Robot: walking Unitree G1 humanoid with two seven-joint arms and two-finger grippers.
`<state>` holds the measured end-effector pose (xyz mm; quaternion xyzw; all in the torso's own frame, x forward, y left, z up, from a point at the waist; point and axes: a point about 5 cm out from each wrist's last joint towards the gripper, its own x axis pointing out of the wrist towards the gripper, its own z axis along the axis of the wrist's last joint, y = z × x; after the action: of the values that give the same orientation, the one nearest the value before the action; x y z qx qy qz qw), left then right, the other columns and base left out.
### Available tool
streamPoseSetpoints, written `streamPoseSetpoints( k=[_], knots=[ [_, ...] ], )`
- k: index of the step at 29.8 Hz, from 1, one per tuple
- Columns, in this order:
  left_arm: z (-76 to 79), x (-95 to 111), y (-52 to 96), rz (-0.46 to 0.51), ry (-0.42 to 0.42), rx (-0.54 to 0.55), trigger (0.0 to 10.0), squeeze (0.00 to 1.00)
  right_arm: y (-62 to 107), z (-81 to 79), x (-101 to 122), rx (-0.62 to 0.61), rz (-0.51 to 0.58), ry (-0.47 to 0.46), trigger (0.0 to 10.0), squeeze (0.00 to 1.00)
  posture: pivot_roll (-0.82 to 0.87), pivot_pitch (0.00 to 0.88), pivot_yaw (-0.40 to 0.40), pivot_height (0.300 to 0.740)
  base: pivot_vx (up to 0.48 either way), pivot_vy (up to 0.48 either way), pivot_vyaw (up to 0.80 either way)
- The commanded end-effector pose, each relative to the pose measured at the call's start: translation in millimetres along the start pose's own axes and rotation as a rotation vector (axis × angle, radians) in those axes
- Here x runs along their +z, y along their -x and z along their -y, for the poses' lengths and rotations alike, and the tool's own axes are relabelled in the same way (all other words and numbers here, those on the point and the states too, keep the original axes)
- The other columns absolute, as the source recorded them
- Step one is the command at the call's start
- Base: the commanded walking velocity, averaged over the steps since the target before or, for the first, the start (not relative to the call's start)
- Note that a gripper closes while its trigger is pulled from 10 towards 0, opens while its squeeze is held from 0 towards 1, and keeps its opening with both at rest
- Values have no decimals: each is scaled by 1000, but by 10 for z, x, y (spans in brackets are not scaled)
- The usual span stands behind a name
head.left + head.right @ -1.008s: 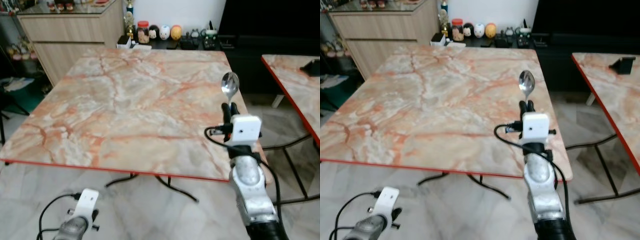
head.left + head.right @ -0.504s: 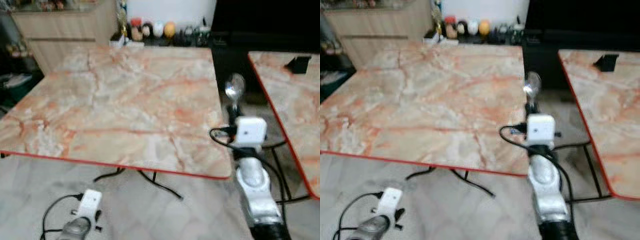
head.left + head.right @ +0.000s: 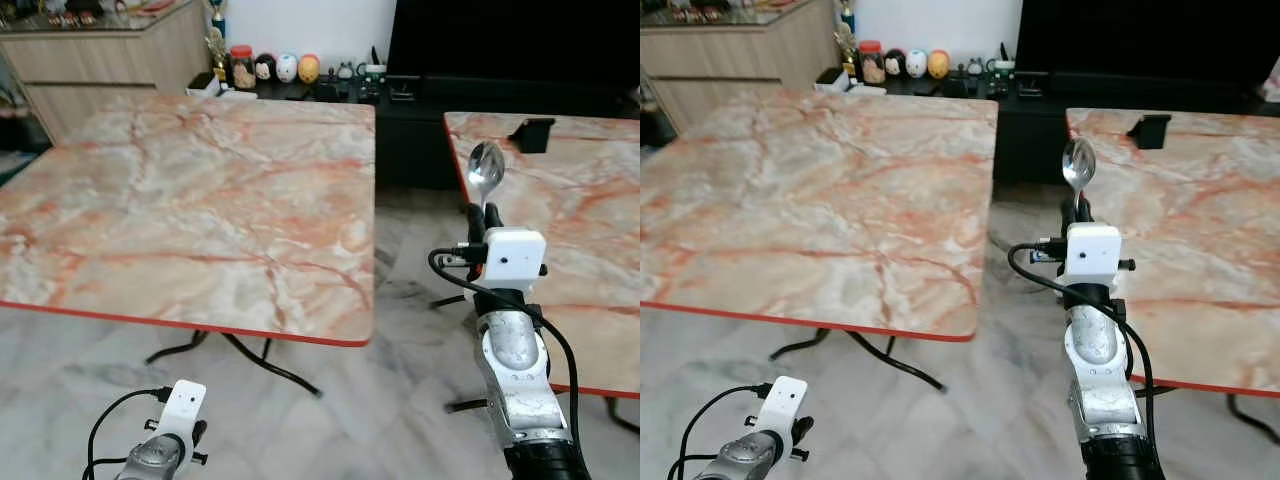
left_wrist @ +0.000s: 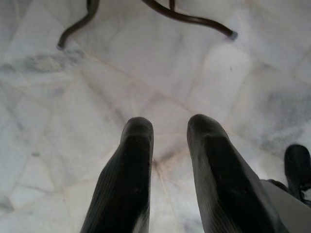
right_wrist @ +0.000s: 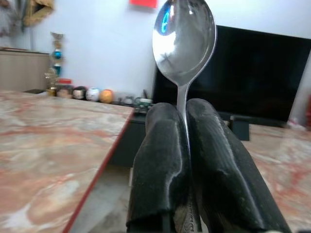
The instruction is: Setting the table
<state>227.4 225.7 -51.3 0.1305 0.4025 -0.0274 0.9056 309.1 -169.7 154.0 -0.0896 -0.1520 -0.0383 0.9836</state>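
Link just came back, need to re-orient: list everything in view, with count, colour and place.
Tables: two, orange-veined marble with red edges; one ahead left, one ahead right, a floor gap between.
Spoon: one, silver, upright in the right gripper, bowl up.
Black holder: one, far end of right table.
Figurines and jar: several, mixed colours, on the low unit behind the left table.
TV: one, black, back wall.
Cabinet: one, light wood, far left.
Floor: pale marble tiles.
Right gripper: black fingers shut on spoon, raised by right table.
Left gripper: black, open, hanging low over floor.
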Motion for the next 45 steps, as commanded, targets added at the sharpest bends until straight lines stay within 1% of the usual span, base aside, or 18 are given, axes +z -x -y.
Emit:
streamPoseSetpoints(
  k=[1, 18, 45],
  knots=[
    [-45, 20, -1, -1, 4, 11, 10000, 0, -24, 34, 60, -9, 20, 0, 10000, 0, -6, 0, 10, 740, 0, -307, 0],
    [-46, 27, -2, -1, 8, 10, 10000, 0, -64, 77, 129, -23, 40, 4, 10000, 0, -12, 0, 12, 740, 0, -309, 0],
    [-50, 30, -3, -1, 10, 8, 10000, 0, -86, 65, 145, -22, 39, 1, 10000, 0, -9, 0, 9, 740, 0, -308, 0]
  ],
)
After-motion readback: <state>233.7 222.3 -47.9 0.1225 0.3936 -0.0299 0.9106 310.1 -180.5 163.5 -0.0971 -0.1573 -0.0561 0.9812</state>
